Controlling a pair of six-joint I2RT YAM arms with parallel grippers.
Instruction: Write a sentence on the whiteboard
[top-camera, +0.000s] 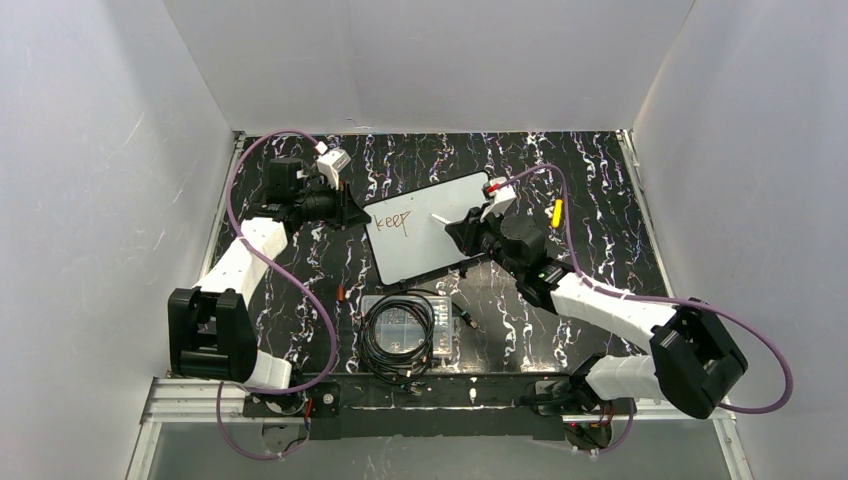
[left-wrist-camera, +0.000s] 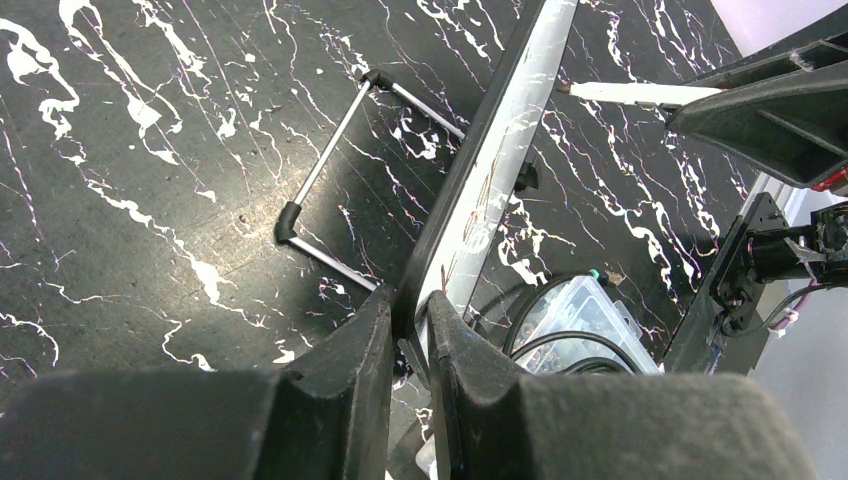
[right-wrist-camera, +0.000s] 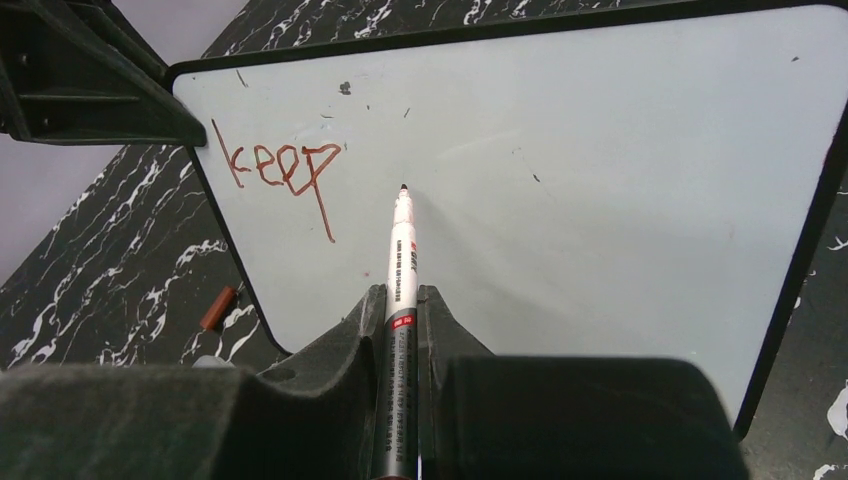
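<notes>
Whiteboard (top-camera: 420, 255) stands tilted mid-table (top-camera: 600, 200), top view. Sentence (top-camera: 393, 224) so far only "keep", at board's 9 o'clock.

Left wrist view: left gripper (left-wrist-camera: 410, 310) pinched narrow on board rim. Weak pinch could let board swivel under pen pressure.

Right wrist view: right gripper (right-wrist-camera: 402, 300) clamps marker (right-wrist-camera: 402, 240), tip at 4 o'clock of "keep", contact unclear. Slanted pen may skid or skip strokes.

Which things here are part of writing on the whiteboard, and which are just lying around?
In use: whiteboard; word "keep"; marker; right tool gripping the marker; left tool clamped on the whiteboard's edge.
Lying about: clear box with coiled black cable; small brown piece; yellow item.
</notes>
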